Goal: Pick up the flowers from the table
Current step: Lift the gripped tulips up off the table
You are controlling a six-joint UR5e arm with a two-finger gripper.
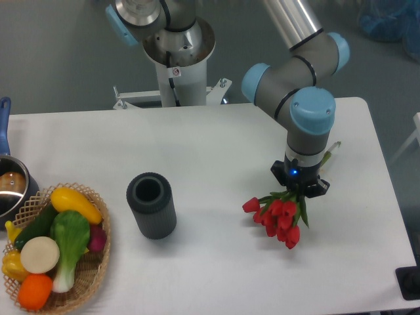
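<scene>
The flowers [278,215], a small bunch of red tulips with green leaves, hang just below my gripper [300,188] on the right side of the white table [197,151]. The gripper is shut on the stems where leaves meet stalk. A pale stem end [332,149] pokes out behind the wrist. The buds point down-left and seem lifted slightly off the tabletop. The fingers themselves are mostly hidden by the wrist and leaves.
A dark ribbed cylinder [151,205] stands upright at mid-table. A wicker basket [96,270] of toy produce sits at the front left, with a pot [10,187] behind it. The robot base [176,52] stands beyond the far edge.
</scene>
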